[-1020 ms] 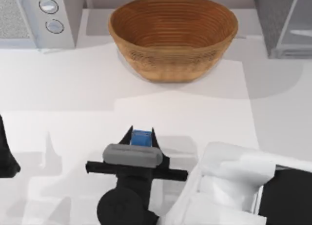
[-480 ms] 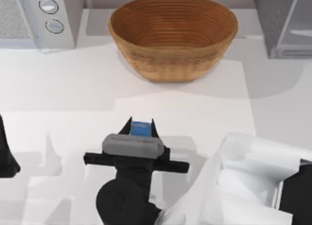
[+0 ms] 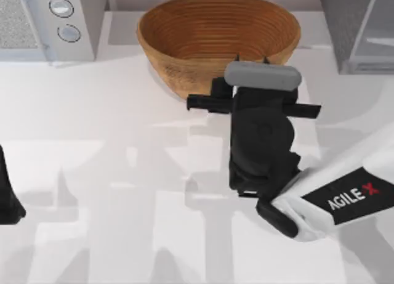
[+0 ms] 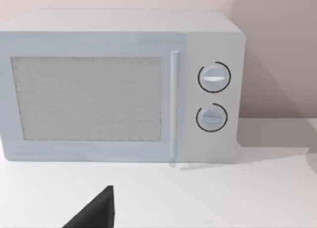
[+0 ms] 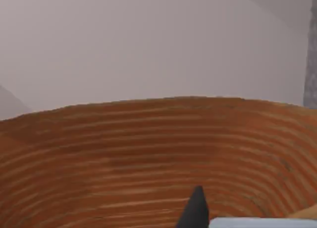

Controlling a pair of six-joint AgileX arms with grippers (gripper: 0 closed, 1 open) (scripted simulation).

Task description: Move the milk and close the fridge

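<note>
Right end effector over wicker basket rim at 12 o'clock; grip state unreadable. Milk carton: likely light, rigid, best held by flat sides

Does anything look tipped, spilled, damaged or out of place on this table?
Nothing stands out. The basket sits upright between the microwave and the fridge, both square to the table's back edge. The right tool hangs over the basket's near rim. No spill or damage shows.

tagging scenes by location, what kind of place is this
Probably a simulated kitchen counter: a white microwave with two round knobs at the far left, a grey fridge at the far right, and a woven basket between them on a white table.
</note>
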